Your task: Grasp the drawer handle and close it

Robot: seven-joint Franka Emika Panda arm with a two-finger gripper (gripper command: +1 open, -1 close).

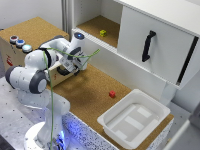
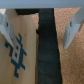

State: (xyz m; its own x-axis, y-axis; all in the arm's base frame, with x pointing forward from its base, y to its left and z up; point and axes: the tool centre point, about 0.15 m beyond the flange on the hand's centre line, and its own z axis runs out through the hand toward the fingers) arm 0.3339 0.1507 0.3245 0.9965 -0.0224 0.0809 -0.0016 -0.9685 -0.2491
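My end effector (image 2: pixel 42 31) is spread wide, empty, straddling the small dark drawer handle (image 2: pixel 46 47) on the tan wood-coloured drawer (image 2: pixel 19 55) front. I'd centre it, pinch squarely, then push straight in.

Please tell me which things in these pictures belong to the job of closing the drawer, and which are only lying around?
Belong to the job:
- drawer handle, dark, between the open pincer fingers
- tan drawer front
- brown box with buttons

Only lying around:
- white tub
- red block on the cork
- yellow-green block on the shelf
- white cabinet door with long black handle
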